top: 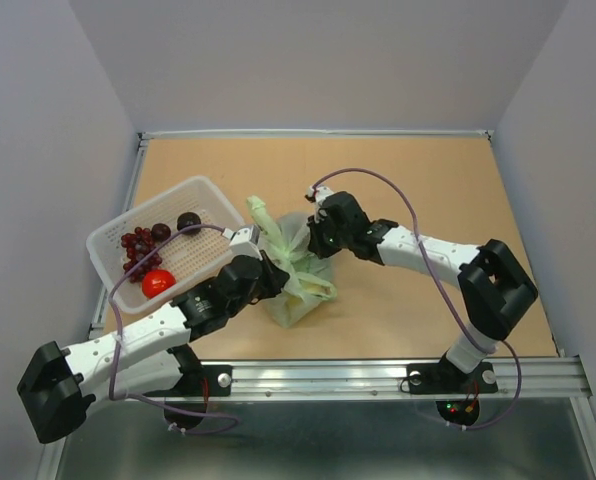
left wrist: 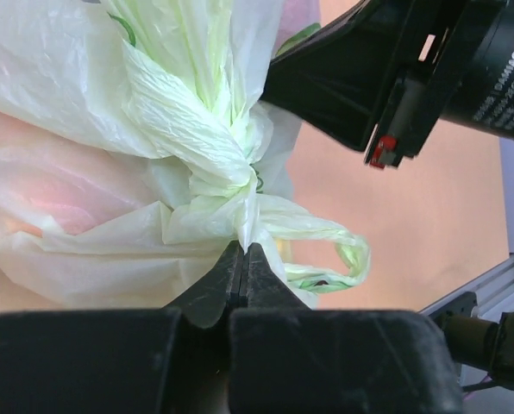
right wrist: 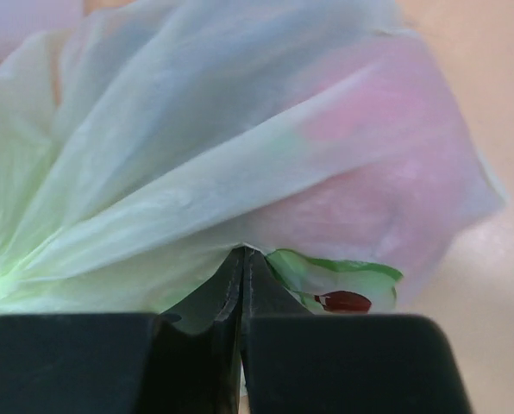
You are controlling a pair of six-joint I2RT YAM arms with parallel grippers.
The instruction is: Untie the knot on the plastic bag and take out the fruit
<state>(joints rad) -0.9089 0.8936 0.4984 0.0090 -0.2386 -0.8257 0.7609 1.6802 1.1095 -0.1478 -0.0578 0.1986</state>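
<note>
The pale green plastic bag (top: 300, 290) stands at mid-table, tied. Its knot (left wrist: 231, 168) is a twisted bunch of handle strips with a loop tail (left wrist: 343, 254). My left gripper (top: 270, 262) is on the bag's left, and in the left wrist view (left wrist: 244, 247) it is shut on plastic just below the knot. My right gripper (top: 314, 240) is on the bag's far right side. In the right wrist view (right wrist: 242, 251) it is shut on a fold of the bag (right wrist: 197, 172). Fruit shows only as pink and yellow shapes through the plastic.
A white basket (top: 110, 262) stands at the left with a red grape bunch (top: 136, 246), two dark plums (top: 189, 221) and a red round fruit (top: 158, 282). A bag strip (top: 261, 212) sticks up near the basket. The metal rail (top: 378, 375) runs along the near edge.
</note>
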